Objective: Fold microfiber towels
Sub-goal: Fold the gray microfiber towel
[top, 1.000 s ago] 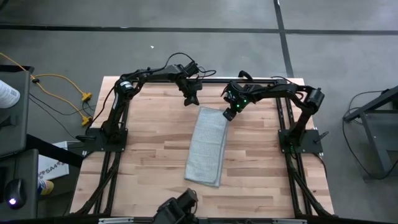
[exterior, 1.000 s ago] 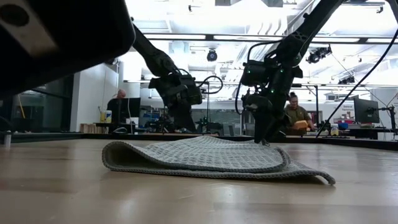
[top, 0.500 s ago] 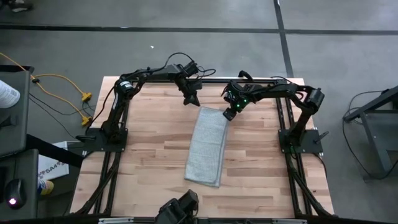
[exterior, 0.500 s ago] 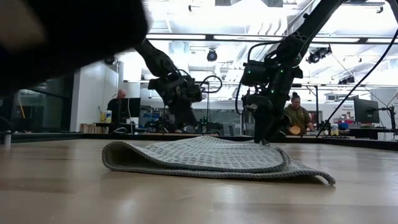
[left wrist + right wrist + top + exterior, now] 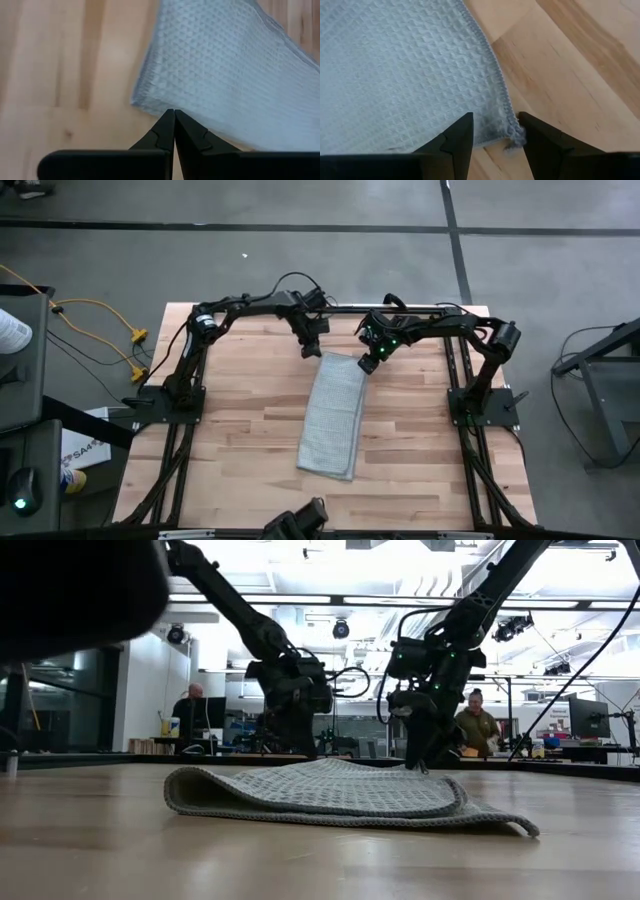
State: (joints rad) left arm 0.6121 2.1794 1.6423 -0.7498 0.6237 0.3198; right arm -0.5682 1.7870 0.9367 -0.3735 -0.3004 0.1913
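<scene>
Your right claw (image 5: 492, 131) sits with its fingers spread, straddling the far right corner of the towel (image 5: 333, 414) just right of centre in the upper part of the overhead frame; it grips nothing yet. Your left claw (image 5: 312, 351) is clenched on nothing and has moved slightly down the overhead frame over the last second, so it now hangs just beside the towel's far left corner, where before it stood a little off it. The towel lies already folded into a long strip, running from upper centre down toward lower centre of the table (image 5: 240, 440). With both claws at the far corners, the next fold looks close.
</scene>
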